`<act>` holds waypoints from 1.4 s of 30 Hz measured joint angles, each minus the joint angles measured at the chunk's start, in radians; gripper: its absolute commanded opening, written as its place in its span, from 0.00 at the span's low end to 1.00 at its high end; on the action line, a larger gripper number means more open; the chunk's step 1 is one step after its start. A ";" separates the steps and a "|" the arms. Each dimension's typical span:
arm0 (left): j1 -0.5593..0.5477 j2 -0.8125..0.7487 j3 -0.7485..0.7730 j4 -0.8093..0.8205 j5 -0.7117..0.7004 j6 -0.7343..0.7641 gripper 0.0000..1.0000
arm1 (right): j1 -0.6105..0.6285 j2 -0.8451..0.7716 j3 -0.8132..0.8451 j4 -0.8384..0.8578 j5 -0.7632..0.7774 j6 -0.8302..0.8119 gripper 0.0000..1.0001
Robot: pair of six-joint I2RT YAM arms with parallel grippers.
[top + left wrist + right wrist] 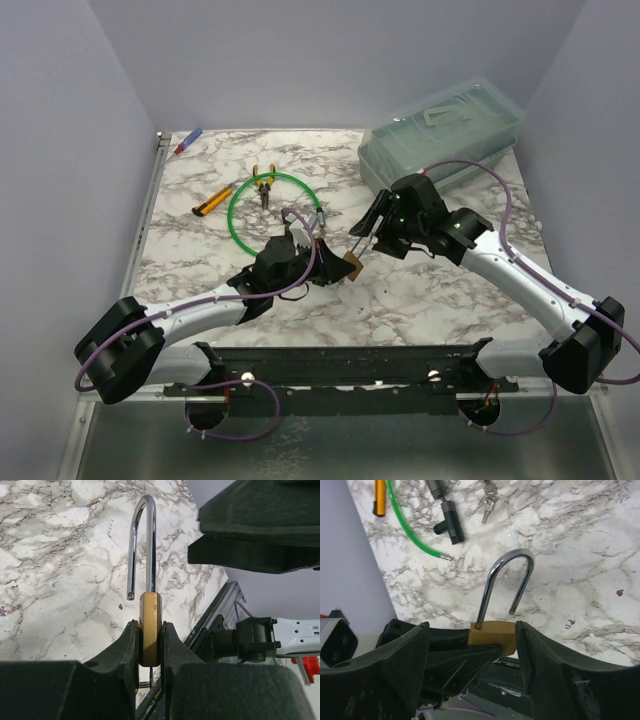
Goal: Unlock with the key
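Tiny silver key (pixel 488 502) is seen on marble table (pixel 580 540) from right wrist, not left wrist. Brass padlock (pixel 150 605) is clamped by left gripper (pixel 150 640); right gripper (pixel 471 630) is held apart.

The padlock (pixel 150 611) is small, with a gold-colored body and a shiny silver hoop. The hoop is open: one long leg sits in the body, and the short end hangs free beside it. The left tool (pixel 150 627) pinches the body on its two flat sides. The key (pixel 488 502) is tiny and silver. It lies flat on the table (pixel 580 545), well apart from the padlock.
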 measured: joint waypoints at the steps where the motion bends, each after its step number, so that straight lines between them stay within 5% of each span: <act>1: 0.000 -0.001 -0.002 -0.002 0.003 0.000 0.00 | 0.000 0.008 0.000 -0.005 0.007 0.000 0.71; 18: 0.000 -0.034 -0.024 0.031 0.044 -0.001 0.00 | 0.000 0.132 -0.002 -0.025 0.021 0.029 0.47; 24: 0.000 -0.048 -0.039 0.035 0.059 -0.007 0.00 | 0.000 0.149 -0.002 -0.002 0.012 0.045 0.16; 27: 0.000 -0.056 -0.049 0.040 0.063 -0.017 0.00 | 0.003 0.141 -0.019 0.047 0.000 0.044 0.09; 42: -0.003 -0.058 -0.070 0.154 0.097 -0.158 0.00 | -0.014 -0.142 -0.407 0.639 -0.148 -0.071 0.11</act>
